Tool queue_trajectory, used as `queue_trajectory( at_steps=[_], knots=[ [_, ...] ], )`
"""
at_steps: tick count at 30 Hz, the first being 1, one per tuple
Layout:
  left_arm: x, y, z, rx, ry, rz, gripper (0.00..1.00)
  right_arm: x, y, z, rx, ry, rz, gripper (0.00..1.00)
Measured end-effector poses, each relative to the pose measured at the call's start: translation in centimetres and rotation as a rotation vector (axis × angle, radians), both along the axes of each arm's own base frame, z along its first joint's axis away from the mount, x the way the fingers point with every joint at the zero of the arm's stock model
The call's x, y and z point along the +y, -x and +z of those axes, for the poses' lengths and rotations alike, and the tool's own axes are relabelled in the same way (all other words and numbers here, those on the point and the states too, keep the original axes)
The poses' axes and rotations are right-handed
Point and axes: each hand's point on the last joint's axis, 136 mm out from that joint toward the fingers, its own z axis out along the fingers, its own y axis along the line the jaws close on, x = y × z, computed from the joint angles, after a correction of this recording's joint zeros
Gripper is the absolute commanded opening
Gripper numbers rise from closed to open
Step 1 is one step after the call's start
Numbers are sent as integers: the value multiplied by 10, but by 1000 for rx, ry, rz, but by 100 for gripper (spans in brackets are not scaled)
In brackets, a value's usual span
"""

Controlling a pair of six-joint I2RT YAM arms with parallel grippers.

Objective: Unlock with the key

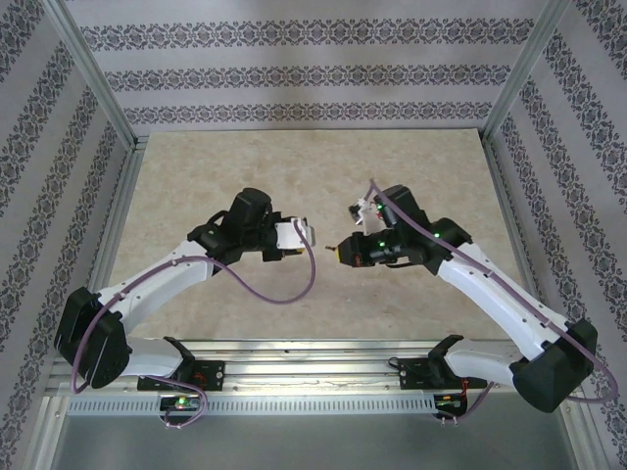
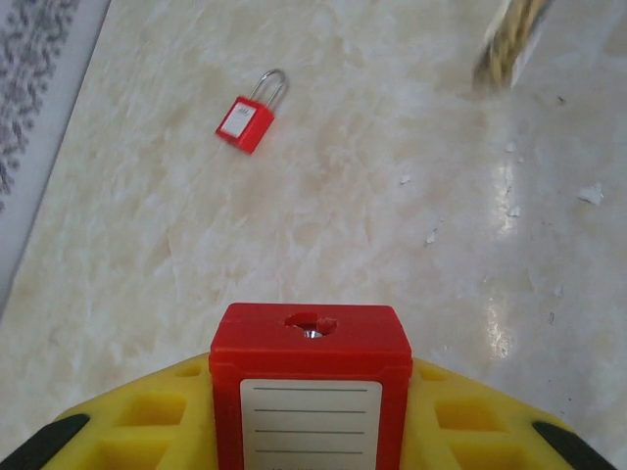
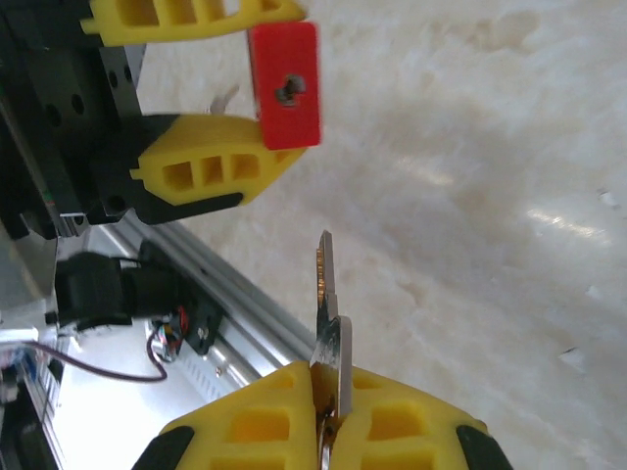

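Beige marble-look table [image 1: 313, 176] spreads between patterned walls [image 1: 294, 73], and the 2 arms reach in over it from the near edge. The left arm [image 1: 147, 284] and the right arm [image 1: 490, 284] bend toward each other so that their grippers face across a gap above the middle of the table.

The left gripper [image 2: 310, 421] has its 2 yellow fingers [image 2: 147, 416] pressed against the sides of a red padlock [image 2: 310, 362], gripping it off the table with the white label up and the keyhole [image 2: 311, 323] facing outward. From the right wrist view that same padlock [image 3: 286, 83] sits between the left gripper's fingers with its keyhole end turned toward the right gripper.

The right gripper [image 3: 328, 411] is closed tight on a metal key [image 3: 328, 304], pinching its bow between the yellow pads; the blade sticks out straight toward the padlock. Key tip and keyhole are apart, with the blade aimed a little to one side of the hole.

A 2nd red padlock [image 2: 247, 119] lies flat on the table, well apart from the held one.
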Motion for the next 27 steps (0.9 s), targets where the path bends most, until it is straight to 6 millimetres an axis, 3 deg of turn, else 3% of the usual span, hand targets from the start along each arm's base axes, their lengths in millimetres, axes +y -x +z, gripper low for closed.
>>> queue_trajectory(
  at_steps=[6,16,27],
  knots=[
    [-10,13,2,-85,-53,-86,1,16,4,-13,13,25,30,0],
    [-12,19,-3,-66,-71,-98,0,13,-12,-9,-62,37,-31,0],
    [-12,22,-8,-22,-52,-72,0,18,-18,-14,-65,-7,-59,0]
  ],
)
